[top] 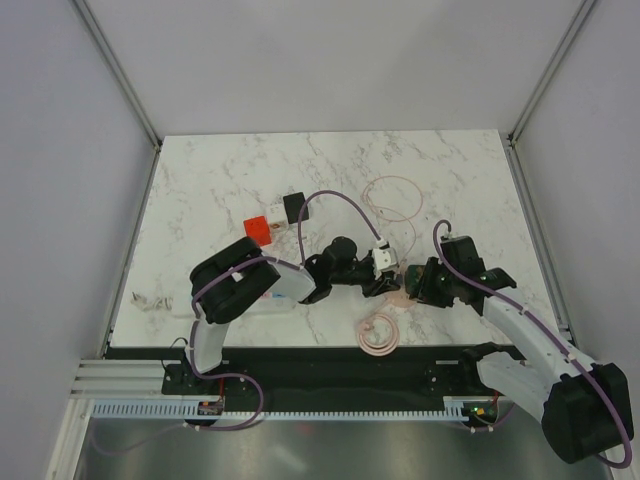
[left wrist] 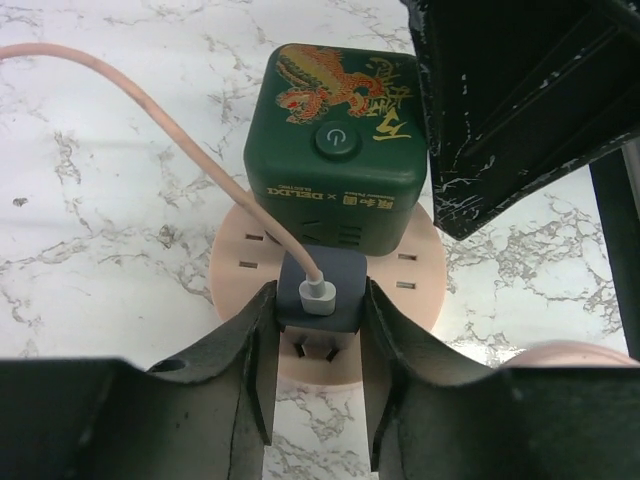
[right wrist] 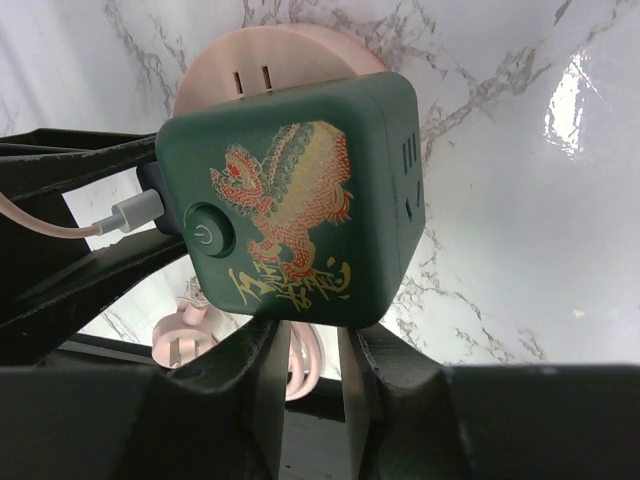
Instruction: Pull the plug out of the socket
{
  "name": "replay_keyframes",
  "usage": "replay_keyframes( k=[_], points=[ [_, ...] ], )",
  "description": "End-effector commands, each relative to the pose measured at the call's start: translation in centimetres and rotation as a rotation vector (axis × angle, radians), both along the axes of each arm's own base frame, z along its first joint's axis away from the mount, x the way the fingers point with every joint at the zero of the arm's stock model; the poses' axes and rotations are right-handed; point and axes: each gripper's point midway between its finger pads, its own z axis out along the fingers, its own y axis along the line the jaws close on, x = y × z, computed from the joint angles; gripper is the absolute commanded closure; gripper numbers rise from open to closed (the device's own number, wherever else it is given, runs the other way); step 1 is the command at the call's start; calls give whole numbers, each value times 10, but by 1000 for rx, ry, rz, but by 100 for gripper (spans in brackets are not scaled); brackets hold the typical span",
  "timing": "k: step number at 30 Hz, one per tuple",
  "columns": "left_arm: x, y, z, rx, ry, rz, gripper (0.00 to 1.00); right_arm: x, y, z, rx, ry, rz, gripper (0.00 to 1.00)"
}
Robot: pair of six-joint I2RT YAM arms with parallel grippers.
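A round pink socket point(left wrist: 420, 292) point(right wrist: 268, 58) lies on the marble near the front edge point(top: 398, 296). Plugged into it is a dark green cube adapter point(left wrist: 335, 150) point(right wrist: 300, 200) with a dragon print. Beside the cube sits a small blue-grey plug point(left wrist: 320, 288) with a white connector and a pink cable point(left wrist: 180, 130). My left gripper point(left wrist: 318, 335) is shut on this plug, a finger pressed against each side. My right gripper point(right wrist: 312, 350) reaches in from the other side. Its fingers stand close together under the cube's edge, their tips hidden behind it.
A coiled pink cord with its own plug point(top: 380, 330) point(right wrist: 190, 335) lies by the front edge. Thin pink cable loops point(top: 395, 195) lie further back. A red block point(top: 258, 228) and a black-and-white block point(top: 293, 207) sit mid-table. A white strip point(top: 275, 296) lies under my left arm.
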Motion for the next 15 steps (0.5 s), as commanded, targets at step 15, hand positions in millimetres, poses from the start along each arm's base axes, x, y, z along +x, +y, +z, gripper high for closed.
replay_keyframes(
  k=[15],
  points=[
    [-13, -12, 15, -80, 66, 10, 98, 24, -1, -1, -59, -111, -19, 79]
  ],
)
